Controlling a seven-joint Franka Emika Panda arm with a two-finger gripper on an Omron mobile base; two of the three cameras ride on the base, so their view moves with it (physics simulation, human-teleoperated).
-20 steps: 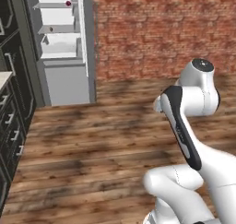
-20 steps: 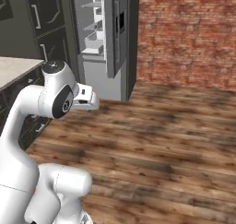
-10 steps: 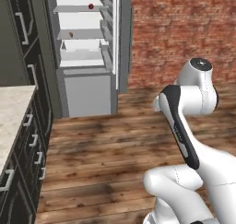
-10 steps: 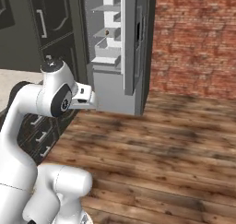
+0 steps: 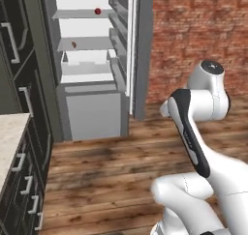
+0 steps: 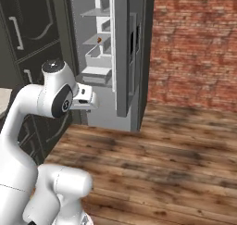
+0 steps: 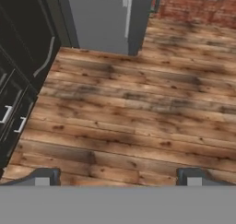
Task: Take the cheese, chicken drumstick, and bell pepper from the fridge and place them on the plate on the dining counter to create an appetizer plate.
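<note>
Left base view: the fridge is seen larger and nearer the middle of the picture than one second ago; the whole scene has shifted, so the base is judged to have driven toward it, and the things themselves are not judged to have moved.
Right base view: the same approach is confirmed; the fridge is seen closer than before, with its door standing open and the white shelves exposed.
Bell pepper: a small dark-red lump is seen on the upper glass shelf, toward the right side.
Chicken drumstick: a small brown-orange piece is seen on the shelf below; the same item is taken to be the orange speck in the right base view, though this cannot be confirmed at that size.
Cheese: its place cannot be told from these pictures.
Hand view: wooden floor is seen below the gripper, with the fridge base at the top edge and dark cabinets at the left.
Claw state: the two finger tips are held wide apart, and nothing is seen between them.
Arm: it is kept folded close above the base, well apart from the shelves.
Task status: no item is yet taken; the approach step is judged to be under way.
Next requirement: the remaining floor is judged to need closing before a reach to a shelf is attempted.
</note>
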